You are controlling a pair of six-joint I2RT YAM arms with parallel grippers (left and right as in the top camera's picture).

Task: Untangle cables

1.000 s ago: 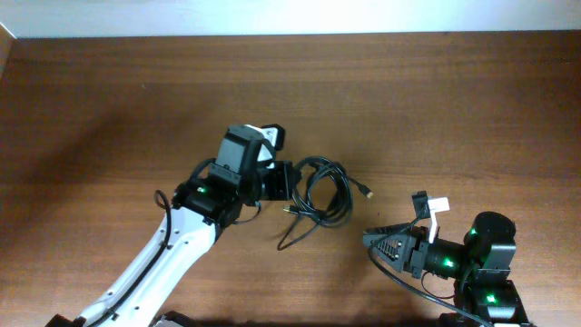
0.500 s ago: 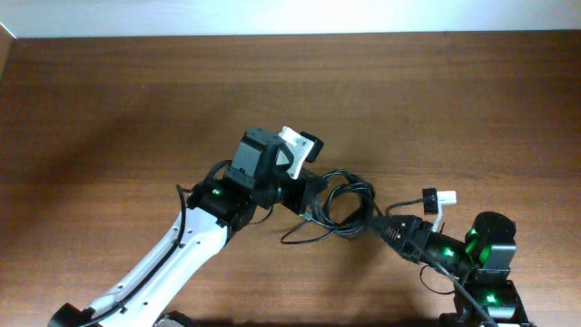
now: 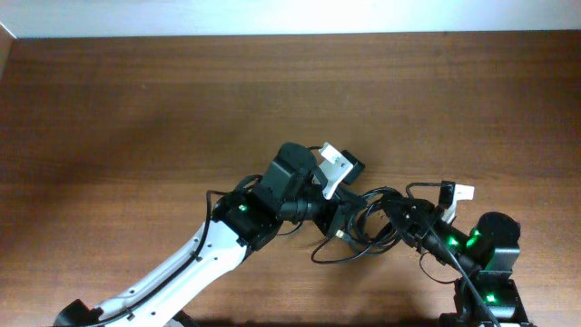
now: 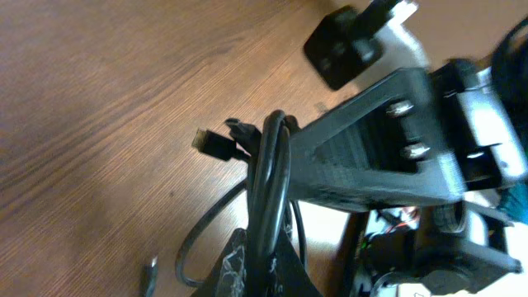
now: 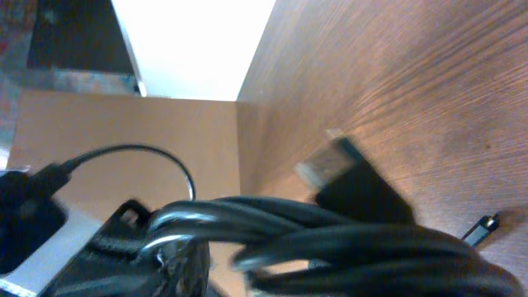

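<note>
Overhead: cables point(image 3: 368, 238) in left hand point(image 3: 338, 219)

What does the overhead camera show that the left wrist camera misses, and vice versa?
Only overhead: most of the left arm and the right wrist, and the cables as one loose tangle between the left end effector and the right end effector. Only left wrist: a close view of a plug with its gold-coloured tip. Both: the cables, the right end effector and the wooden table.
</note>
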